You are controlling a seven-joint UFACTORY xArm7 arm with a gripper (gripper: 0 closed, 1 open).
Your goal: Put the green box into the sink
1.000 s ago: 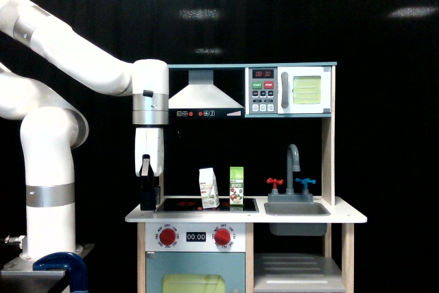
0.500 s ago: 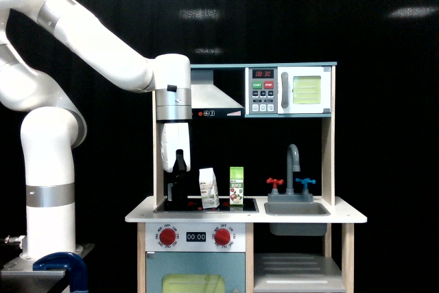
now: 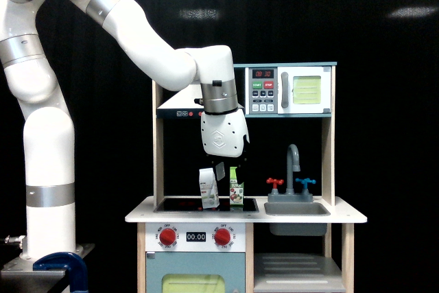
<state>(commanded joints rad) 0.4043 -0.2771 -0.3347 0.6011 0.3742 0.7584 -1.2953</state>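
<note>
1. Hanging over the toy kitchen, the white arm (image 3: 137, 46) is seen reaching in from the exterior view's left, w/ its wrist housing in front of the hood and the microwave's left edge.
2. The claw (image 3: 228, 167) is pointed down, just above and between the two cartons; only dark finger parts are seen below the white housing, so how far it is spread cannot be told. Nothing is seen held in it.
3. The green box (image 3: 236, 188) is stood upright at the rear of the black stovetop (image 3: 182, 204), near its edge on the exterior view's right. Its top is partly covered by the claw's dark fingers; contact cannot be told.
4. The white carton (image 3: 208, 189) is stood just beside the green box, on the exterior view's left, tilted slightly; a small gap is seen between the two.
5. The sink (image 3: 296, 208) is set in the white table (image 3: 343, 217), on the exterior view's right of the stovetop, apart from the green box. No item is seen in the basin from this angle.
6. The grey faucet (image 3: 293, 162) is stood behind the sink, w/ a red tap (image 3: 275, 183) and a blue tap (image 3: 304, 183) at either side of it.
7. The microwave (image 3: 291, 90) is mounted above, at the exterior view's upper right of the kitchen; two red knobs (image 3: 168, 237) are seen on the front panel below the stovetop.
</note>
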